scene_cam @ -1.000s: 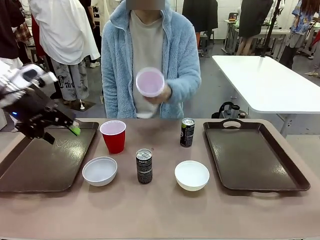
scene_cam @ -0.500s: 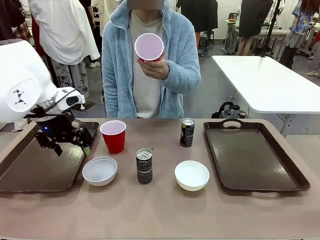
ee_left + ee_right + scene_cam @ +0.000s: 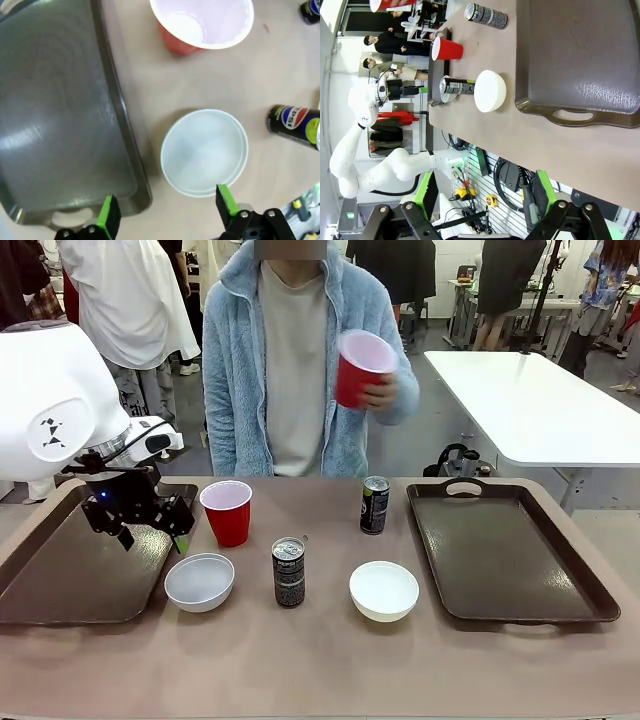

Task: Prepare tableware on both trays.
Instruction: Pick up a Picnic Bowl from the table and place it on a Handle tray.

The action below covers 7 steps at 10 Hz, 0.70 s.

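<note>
— Our left gripper (image 3: 154, 537) has its jaws spread and empty. It points down, one finger over the left tray (image 3: 60, 570) rim and the other over the white bowl (image 3: 204, 151) edge.
— And our right gripper (image 3: 485, 190)?
— Spread wide too, holding nothing, off the table's near edge by the right tray (image 3: 580, 55).
— We see one red cup (image 3: 228, 512) standing beside our left wrist. The person's hand (image 3: 385, 392) holds the second red cup (image 3: 358, 365) tilted at chest height.

brown table (image 3: 320, 670) | white table (image 3: 520, 410) behind, right | light-blue fleece jacket (image 3: 235, 370) far side
</note>
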Each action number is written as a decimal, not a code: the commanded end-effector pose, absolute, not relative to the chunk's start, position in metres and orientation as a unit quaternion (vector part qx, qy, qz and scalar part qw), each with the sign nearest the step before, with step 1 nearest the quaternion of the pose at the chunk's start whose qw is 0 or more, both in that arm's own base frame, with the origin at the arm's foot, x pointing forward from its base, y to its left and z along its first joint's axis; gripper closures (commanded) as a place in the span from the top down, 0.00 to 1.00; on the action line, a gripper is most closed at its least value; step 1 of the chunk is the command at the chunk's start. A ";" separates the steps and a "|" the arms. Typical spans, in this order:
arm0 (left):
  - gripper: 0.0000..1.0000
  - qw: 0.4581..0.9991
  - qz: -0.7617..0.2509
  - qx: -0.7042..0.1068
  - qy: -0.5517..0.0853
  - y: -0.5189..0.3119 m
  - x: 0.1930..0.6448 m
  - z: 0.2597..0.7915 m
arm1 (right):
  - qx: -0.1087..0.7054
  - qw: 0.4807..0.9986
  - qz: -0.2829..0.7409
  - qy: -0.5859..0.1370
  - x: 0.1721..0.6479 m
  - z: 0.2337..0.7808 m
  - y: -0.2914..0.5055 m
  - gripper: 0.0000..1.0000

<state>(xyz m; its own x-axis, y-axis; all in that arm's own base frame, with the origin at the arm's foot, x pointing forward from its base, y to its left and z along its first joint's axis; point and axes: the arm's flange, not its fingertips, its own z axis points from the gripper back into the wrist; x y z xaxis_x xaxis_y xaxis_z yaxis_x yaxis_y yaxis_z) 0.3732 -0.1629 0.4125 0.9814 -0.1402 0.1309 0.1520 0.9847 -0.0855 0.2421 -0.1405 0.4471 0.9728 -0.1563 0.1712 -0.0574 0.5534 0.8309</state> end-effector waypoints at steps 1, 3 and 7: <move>1.00 0.994 -0.075 -0.047 -0.062 -0.165 0.373 0.412 | 0.477 0.871 -0.035 -0.115 0.245 0.448 -0.140 1.00; 1.00 0.988 -0.127 -0.065 -0.051 -0.172 0.405 0.392 | 0.477 0.871 -0.035 -0.115 0.245 0.448 -0.140 1.00; 1.00 0.983 -0.171 -0.038 -0.055 -0.185 0.438 0.368 | 0.477 0.871 -0.035 -0.115 0.245 0.448 -0.140 1.00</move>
